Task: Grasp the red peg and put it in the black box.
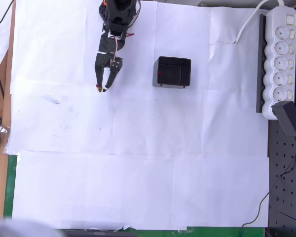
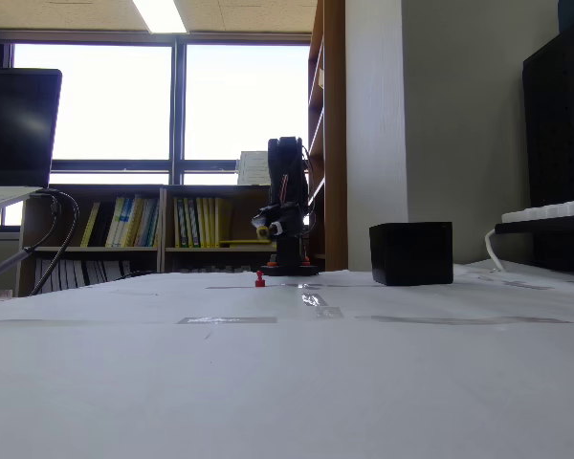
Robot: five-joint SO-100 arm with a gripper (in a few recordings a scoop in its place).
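The red peg stands on the white table, small and alone, just left of the arm's base in the fixed view. In the overhead view my black gripper points down the picture, its yellow- and white-tipped fingers a little apart with white paper showing between them. There the peg lies right at the tips, and I cannot tell it from the left one. The black box sits open-topped to the right of the gripper, about an arm's width away, and shows at the right in the fixed view.
White paper sheets cover the table. A long white power strip and a black adapter lie along the right edge. The arm rises at the far side in the fixed view.
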